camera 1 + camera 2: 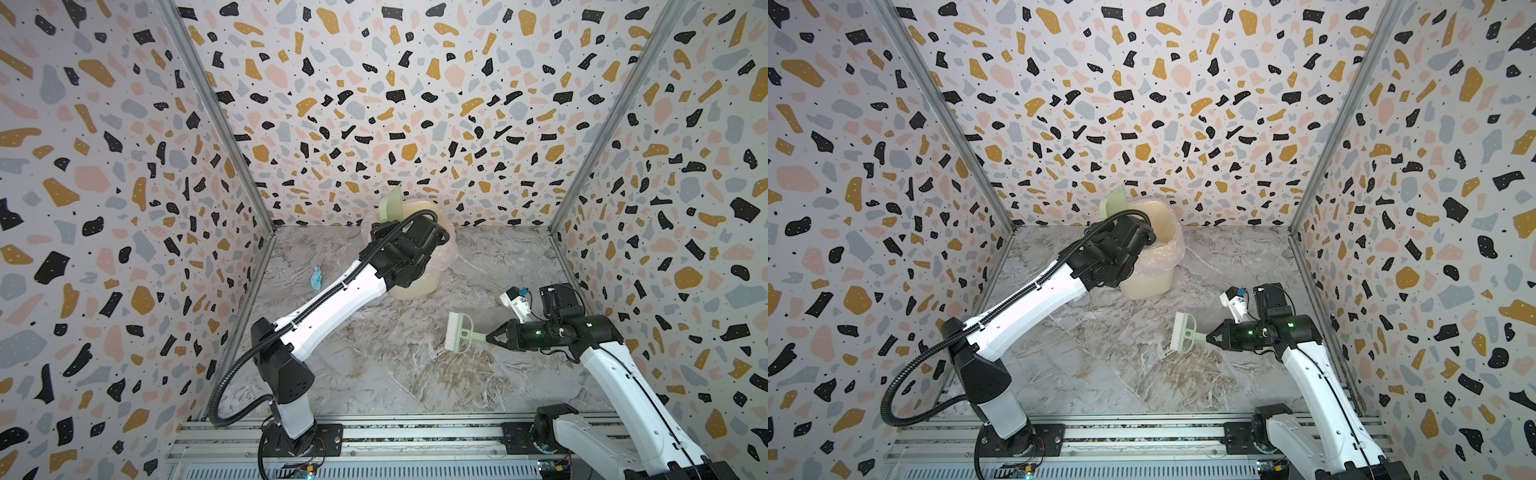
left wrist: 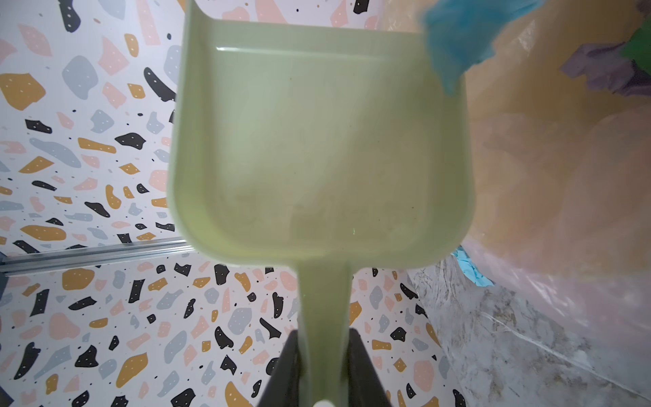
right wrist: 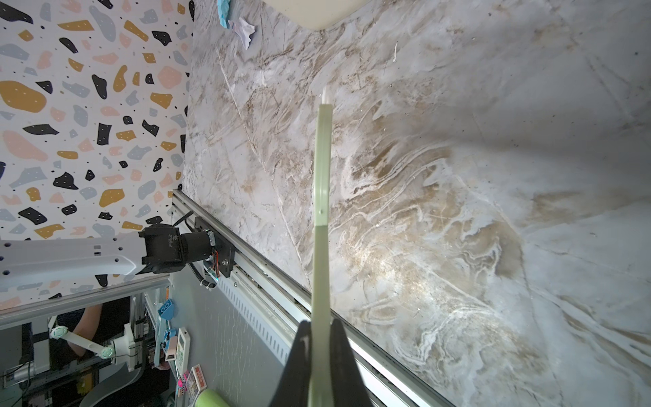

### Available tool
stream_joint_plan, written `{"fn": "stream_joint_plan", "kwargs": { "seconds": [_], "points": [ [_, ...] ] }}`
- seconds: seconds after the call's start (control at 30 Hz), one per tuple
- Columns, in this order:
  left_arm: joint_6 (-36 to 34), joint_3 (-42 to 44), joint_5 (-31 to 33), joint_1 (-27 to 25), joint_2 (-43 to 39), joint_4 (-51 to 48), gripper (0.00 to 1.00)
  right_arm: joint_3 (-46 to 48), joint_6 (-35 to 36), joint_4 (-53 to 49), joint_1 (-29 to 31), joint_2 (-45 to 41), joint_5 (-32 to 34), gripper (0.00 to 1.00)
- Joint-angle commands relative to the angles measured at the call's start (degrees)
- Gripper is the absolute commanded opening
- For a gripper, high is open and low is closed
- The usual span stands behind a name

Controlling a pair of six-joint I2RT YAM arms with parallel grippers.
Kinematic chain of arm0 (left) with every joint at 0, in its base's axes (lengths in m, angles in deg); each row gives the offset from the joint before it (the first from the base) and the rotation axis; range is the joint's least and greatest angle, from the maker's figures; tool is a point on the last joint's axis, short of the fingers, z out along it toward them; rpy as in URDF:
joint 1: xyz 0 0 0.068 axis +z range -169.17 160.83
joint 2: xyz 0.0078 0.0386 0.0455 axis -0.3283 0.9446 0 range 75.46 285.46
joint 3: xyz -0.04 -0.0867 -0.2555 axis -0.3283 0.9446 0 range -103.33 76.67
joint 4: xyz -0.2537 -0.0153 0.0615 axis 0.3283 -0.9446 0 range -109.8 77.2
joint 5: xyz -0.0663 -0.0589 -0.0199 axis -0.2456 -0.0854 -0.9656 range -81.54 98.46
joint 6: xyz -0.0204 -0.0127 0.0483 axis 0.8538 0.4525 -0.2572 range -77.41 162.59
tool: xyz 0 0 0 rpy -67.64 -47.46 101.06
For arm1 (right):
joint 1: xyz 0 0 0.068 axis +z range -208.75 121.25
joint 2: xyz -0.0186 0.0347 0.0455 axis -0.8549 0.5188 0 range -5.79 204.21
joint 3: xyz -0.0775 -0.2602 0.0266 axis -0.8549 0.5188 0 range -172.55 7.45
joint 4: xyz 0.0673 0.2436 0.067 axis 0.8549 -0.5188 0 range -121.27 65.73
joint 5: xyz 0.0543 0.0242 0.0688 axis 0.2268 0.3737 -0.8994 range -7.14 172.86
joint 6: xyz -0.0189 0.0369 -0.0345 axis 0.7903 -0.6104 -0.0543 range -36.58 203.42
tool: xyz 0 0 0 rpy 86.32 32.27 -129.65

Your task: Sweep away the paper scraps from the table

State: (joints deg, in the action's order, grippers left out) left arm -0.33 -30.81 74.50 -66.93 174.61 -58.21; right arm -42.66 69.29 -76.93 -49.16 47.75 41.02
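Fingers [image 1: 503,329] of the right gripper [image 1: 491,337], top views: I see them closed tight on the brush [image 1: 457,332] handle, right of centre over the table [image 1: 374,374]. The dustpan [image 1: 392,205] stands tipped at the bin [image 1: 415,286] rim, at the back. Of the paper scraps, one blue bit [image 1: 316,277] lies on the table near the left wall [image 1: 124,249].

Left wrist: the left gripper [image 2: 324,366], barely parted, pinches the dustpan handle. A blue scrap [image 2: 458,42] is at the pan's corner; lilac and green scraps [image 2: 599,70] show inside the bin.

Right wrist: the fingers clamp the brush handle. A blue scrap [image 3: 223,12] and a white scrap [image 3: 243,30] lie on the table near the bin's base.
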Motion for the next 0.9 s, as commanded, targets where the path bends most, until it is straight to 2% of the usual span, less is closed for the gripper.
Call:
{"fn": "stream_joint_plan", "kwargs": {
  "seconds": [0.0,0.17,0.27,0.37,0.57,0.67,0.73,0.87],
  "points": [
    [-1.3,2.5,0.6,0.6,-2.2,2.0,0.0,-1.7,-0.6,0.0,-0.2,-1.6,-1.1,0.0],
    [3.5,-0.3,-0.6,1.4,-2.2,-0.5,0.0,-1.4,-0.8,0.1,-0.2,-2.2,-1.9,0.0],
    [8.7,-2.8,-3.4,1.6,-3.4,-3.1,0.0,-0.9,-2.4,2.5,0.7,-2.3,-3.1,0.0],
    [15.5,-1.0,-6.9,1.5,-7.1,-4.6,0.0,0.2,-7.7,8.5,5.4,-2.6,-2.5,0.0],
    [31.6,13.6,-17.6,1.8,-20.6,-0.7,0.0,6.4,-25.4,31.3,23.4,-1.2,5.3,0.0],
    [38.8,21.9,-21.8,2.1,-27.2,0.7,0.0,8.3,-31.8,43.4,31.8,3.4,10.6,0.0],
    [43.2,27.2,-24.5,2.5,-31.5,2.0,0.0,8.5,-35.9,51.3,36.0,7.9,14.1,0.0],
    [49.7,35.9,-29.4,3.0,-39.2,4.5,0.0,7.4,-42.4,64.7,40.5,17.0,18.0,0.0]
  ]
}}
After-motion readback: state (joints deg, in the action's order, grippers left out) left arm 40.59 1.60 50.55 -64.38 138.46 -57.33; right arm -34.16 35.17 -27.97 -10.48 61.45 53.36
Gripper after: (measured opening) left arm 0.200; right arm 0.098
